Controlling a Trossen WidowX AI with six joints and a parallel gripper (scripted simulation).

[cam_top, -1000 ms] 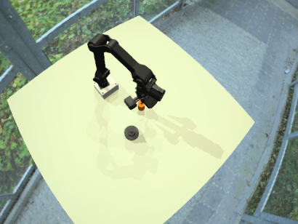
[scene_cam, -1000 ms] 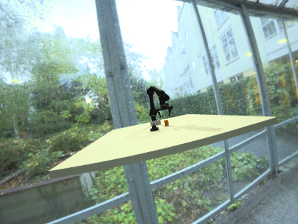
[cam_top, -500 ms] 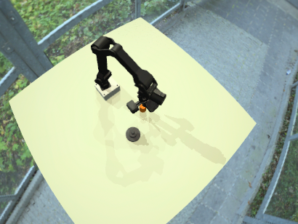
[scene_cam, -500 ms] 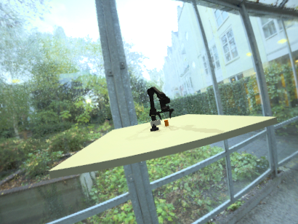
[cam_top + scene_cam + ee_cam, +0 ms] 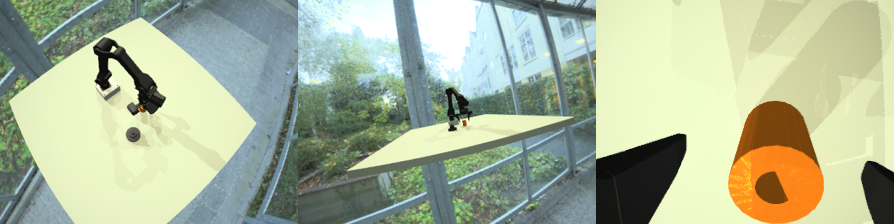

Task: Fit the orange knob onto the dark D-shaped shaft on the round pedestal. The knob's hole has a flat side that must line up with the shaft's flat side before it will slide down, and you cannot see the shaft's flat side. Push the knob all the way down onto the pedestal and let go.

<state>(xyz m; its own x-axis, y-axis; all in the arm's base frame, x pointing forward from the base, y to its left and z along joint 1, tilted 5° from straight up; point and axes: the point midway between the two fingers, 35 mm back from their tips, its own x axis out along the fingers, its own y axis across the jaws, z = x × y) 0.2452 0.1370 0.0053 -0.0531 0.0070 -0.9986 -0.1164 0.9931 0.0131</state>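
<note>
1. A black robot arm (image 5: 450,103) is rising at the frame's centre, bending over toward the right.
2. Its gripper (image 5: 464,116) is pointing down, open, above an orange knob (image 5: 464,123).
3. The knob is standing on a pale yellow tabletop (image 5: 418,145).
4. A grey metal post (image 5: 412,62) is running down behind the tabletop, left of centre.
</note>
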